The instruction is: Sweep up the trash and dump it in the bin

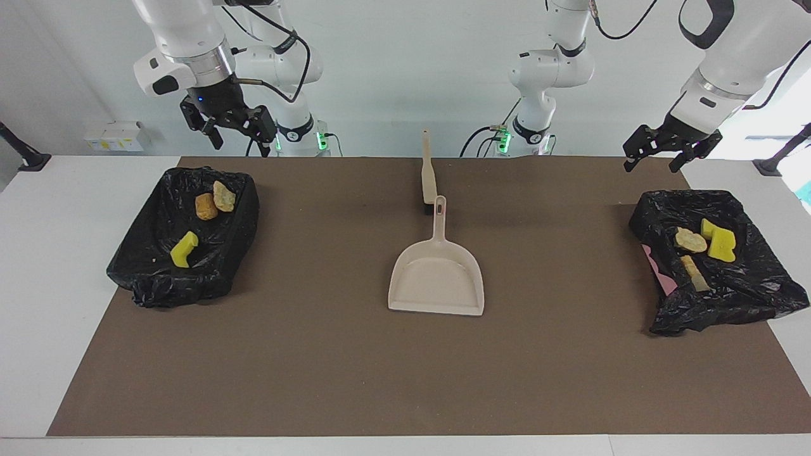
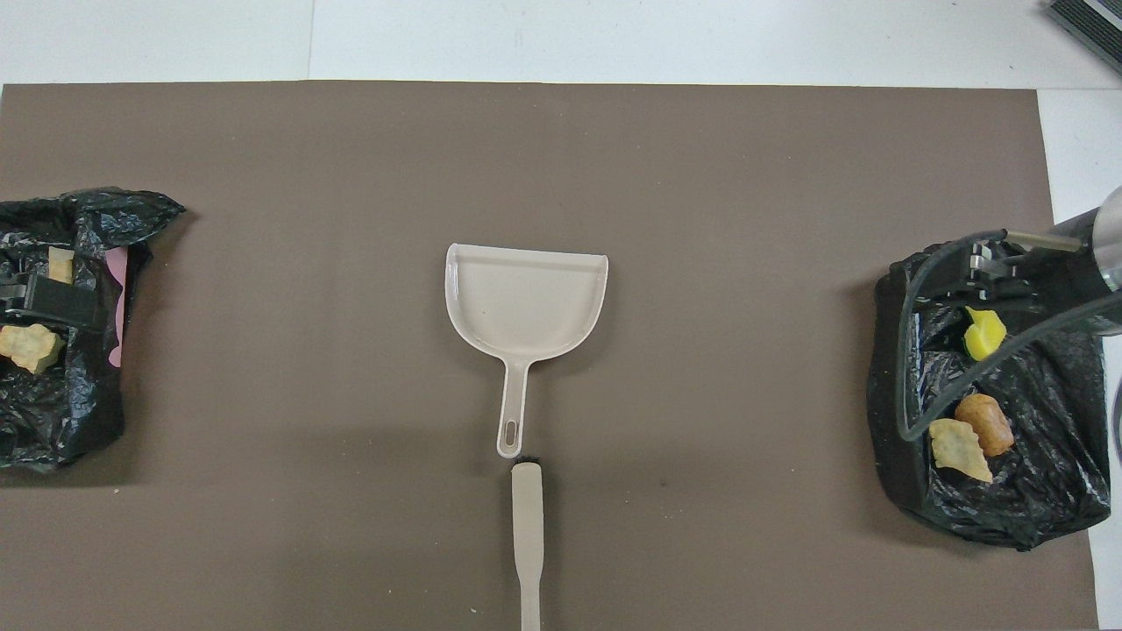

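The trash lies in two black bag-lined bins. The bin (image 1: 146, 266) at the right arm's end holds a yellow sponge piece (image 1: 184, 249) and two bread chunks (image 1: 206, 206). The bin (image 1: 728, 304) at the left arm's end holds a bread chunk (image 1: 690, 240), yellow sponge pieces (image 1: 720, 240) and a beige scrap (image 1: 695, 273). My right gripper (image 1: 241, 140) is open and empty, raised high by its bin's mat-side edge. My left gripper (image 1: 651, 168) is open and empty, raised high near its bin's mat-side edge. No scraps show on the brown mat.
A beige dustpan (image 1: 437, 278) lies at the middle of the brown mat (image 1: 317, 367), handle toward the robots. A beige brush (image 1: 429, 171) lies just beside the handle's end, nearer to the robots. A pink edge (image 1: 659, 269) shows under the left arm's bin bag.
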Controlling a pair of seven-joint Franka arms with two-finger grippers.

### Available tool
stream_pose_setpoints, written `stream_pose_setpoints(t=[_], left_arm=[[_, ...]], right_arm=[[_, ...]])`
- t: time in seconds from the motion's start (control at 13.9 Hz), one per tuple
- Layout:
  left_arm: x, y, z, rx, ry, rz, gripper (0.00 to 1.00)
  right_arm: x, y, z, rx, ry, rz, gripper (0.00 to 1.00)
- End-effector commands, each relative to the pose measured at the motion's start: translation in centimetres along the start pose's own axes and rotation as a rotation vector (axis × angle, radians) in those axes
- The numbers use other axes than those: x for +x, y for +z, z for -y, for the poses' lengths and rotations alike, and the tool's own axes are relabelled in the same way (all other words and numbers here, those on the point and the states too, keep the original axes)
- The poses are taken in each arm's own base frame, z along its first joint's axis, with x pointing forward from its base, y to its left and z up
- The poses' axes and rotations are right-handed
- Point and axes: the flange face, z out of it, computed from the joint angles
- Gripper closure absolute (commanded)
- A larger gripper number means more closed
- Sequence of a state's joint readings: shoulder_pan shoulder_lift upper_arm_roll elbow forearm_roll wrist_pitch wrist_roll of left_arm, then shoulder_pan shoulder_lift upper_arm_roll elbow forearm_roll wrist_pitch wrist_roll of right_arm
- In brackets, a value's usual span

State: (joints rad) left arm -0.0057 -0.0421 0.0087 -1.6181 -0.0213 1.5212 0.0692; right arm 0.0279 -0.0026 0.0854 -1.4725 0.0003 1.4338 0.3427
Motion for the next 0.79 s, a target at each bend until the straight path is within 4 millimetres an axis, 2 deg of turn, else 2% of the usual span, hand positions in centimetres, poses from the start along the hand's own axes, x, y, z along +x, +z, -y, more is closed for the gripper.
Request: stream_pose_setpoints(t=[0.0, 0.72], left_arm=[[-0.65, -0.51, -0.17, 0.017, -0.003, 0.028, 0.00], [-0.72, -0.61, -0.19, 0.045, 0.001, 0.033, 0.00]], right_arm=[[0.18, -0.28, -0.48, -0.008, -0.024, 0.001, 0.00], [0.18, -0.28, -0.48, -0.008, -0.024, 0.001, 0.00]])
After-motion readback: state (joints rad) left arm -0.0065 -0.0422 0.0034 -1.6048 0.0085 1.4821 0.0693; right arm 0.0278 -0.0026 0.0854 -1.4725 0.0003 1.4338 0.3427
